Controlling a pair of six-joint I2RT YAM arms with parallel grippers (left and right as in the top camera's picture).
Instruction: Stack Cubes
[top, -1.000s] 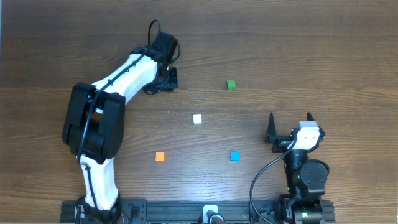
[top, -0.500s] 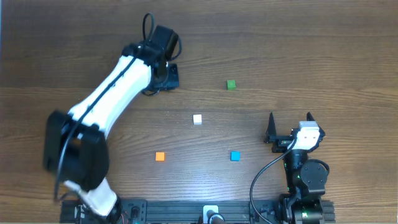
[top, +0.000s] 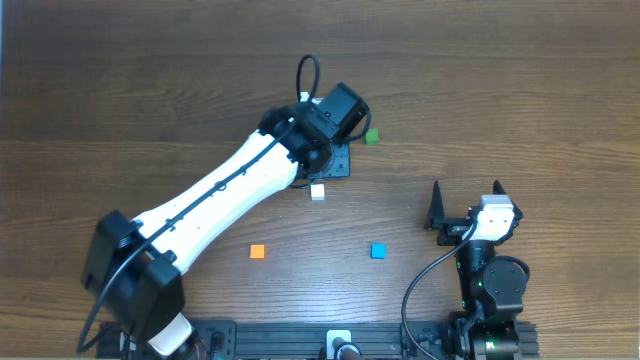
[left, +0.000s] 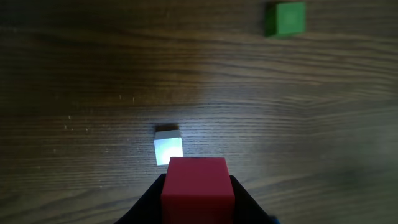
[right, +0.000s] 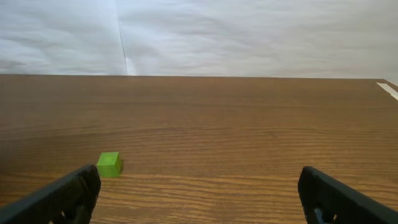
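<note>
My left gripper (top: 335, 160) hangs above the table's middle, shut on a red cube (left: 197, 186) that sits between its fingers in the left wrist view. Just beyond that cube a white cube (left: 168, 149) lies on the wood, also seen as the white cube (top: 318, 192) under the arm from above. A green cube (top: 372, 136) (left: 285, 18) (right: 109, 164) lies farther back. An orange cube (top: 258, 251) and a blue cube (top: 377, 250) rest nearer the front. My right gripper (top: 466, 200) is parked at the right with its fingers (right: 62, 198) wide apart and nothing between them.
The wooden table (top: 520, 90) is bare at the back and on the left. The left arm's white link (top: 220, 195) crosses the middle diagonally. A pale wall (right: 249, 37) stands behind the table's far edge.
The left arm has swung right from the back left toward the middle, carrying the red cube over to the white cube. The right arm has kept still.
</note>
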